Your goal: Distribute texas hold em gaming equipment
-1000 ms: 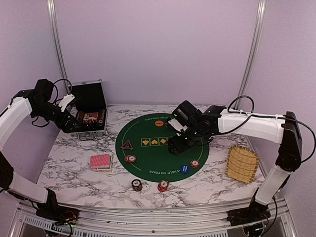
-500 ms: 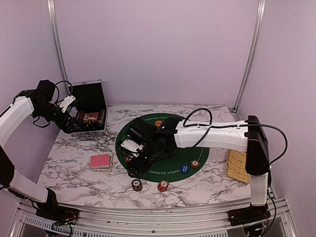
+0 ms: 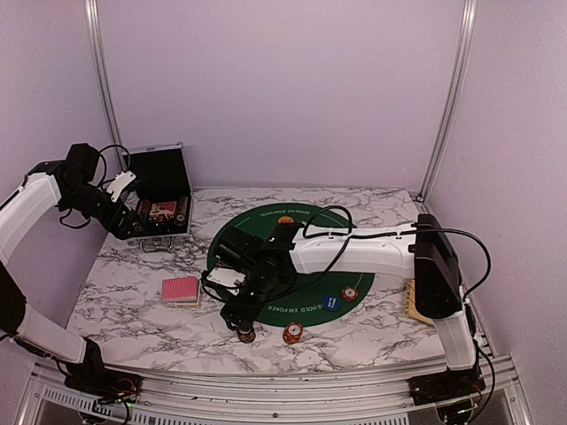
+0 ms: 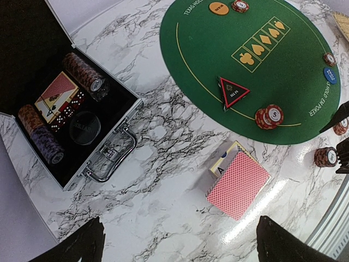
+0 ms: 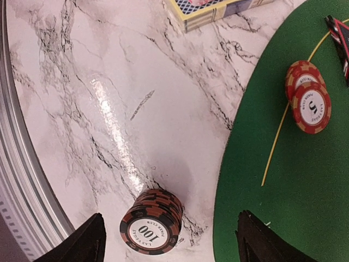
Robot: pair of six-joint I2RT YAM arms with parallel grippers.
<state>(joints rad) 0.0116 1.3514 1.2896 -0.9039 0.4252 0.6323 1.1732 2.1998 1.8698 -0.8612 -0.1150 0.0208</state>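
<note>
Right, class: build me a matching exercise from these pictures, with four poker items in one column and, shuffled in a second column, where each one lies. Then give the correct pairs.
Column one
1. red-backed card deck
2. triangular marker
3. chip stack marked 100
4. orange button

Column two
A. on the green mat, near its left edge
B. on the marble table, by its near rail
C. on the mat's far side
D. on the marble, left of the mat

Pairs: 1-D, 2-A, 3-B, 4-C
</note>
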